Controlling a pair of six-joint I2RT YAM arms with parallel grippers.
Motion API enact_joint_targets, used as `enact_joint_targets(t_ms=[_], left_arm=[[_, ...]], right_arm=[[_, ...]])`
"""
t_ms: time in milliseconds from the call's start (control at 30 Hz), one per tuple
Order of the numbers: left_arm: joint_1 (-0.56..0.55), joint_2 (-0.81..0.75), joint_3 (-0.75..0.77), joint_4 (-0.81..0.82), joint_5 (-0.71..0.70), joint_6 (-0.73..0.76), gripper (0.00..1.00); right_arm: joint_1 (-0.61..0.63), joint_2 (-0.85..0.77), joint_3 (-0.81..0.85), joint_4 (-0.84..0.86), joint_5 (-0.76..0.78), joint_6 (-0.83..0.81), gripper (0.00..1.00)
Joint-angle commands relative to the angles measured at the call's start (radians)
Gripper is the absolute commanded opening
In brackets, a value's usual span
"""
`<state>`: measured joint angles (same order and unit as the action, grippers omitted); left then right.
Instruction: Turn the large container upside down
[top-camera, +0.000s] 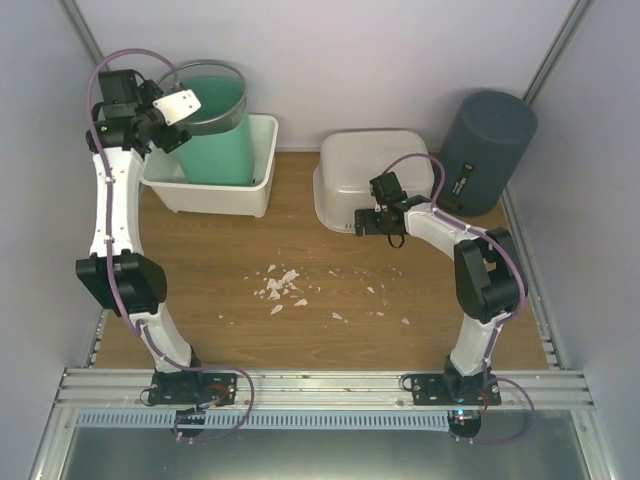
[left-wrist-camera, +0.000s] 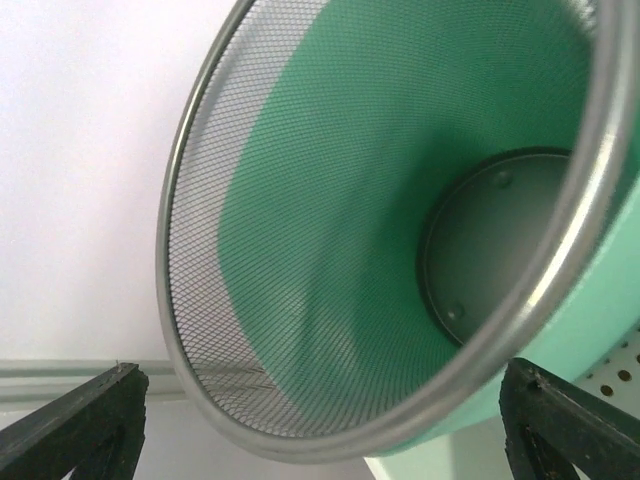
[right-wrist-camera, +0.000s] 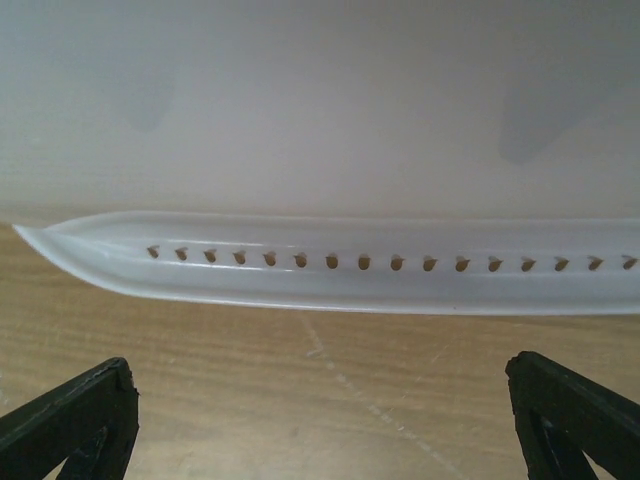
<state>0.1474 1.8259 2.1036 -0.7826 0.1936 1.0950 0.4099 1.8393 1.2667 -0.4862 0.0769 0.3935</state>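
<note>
Right gripper (right-wrist-camera: 320, 425) is facing inverted white tub (right-wrist-camera: 330, 110), jaws spread.
Left gripper (left-wrist-camera: 320, 425), also spread, is hovering at green mesh bin (left-wrist-camera: 330, 200), back-left corner of table (top-camera: 220, 300).

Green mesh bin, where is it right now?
Top view: the green mesh bin stands in the white tub at far left, beside the left gripper.

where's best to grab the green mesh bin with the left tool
Probably by its thin metal rim, one finger inside, one outside, coming from the left: the bin leans in the white tub, mouth facing the left tool.
</note>
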Motion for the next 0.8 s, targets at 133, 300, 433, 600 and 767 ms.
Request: enact_joint_targets(t_ms=[133,300,433,600,767], left_arm=[[0.023,-0.010,0.073,-0.230,0.223,0.178,0.96],[0.044,-0.102,0.012,-0.228,0.290,0.173,0.98],[0.088,-0.231,-0.097,-0.224,0.380,0.138,0.99],[0.085,-0.451,-0.472,-0.233,0.397,0.284,0.99],[0.086,-0.550,-0.743,-0.172,0.308,0.398,0.98]], right_arm=[[-0.115,0.056,0.060,-0.017,0.010,0.018,1.00],[-0.149,0.098,0.103,-0.023,0.022,0.012,1.00],[-0.149,0.136,0.140,-0.011,0.024,0.009,1.00],[-0.149,0.217,0.252,-0.037,0.028,0.007,1.00],[-0.149,0.256,0.321,-0.033,0.058,0.040,1.00]])
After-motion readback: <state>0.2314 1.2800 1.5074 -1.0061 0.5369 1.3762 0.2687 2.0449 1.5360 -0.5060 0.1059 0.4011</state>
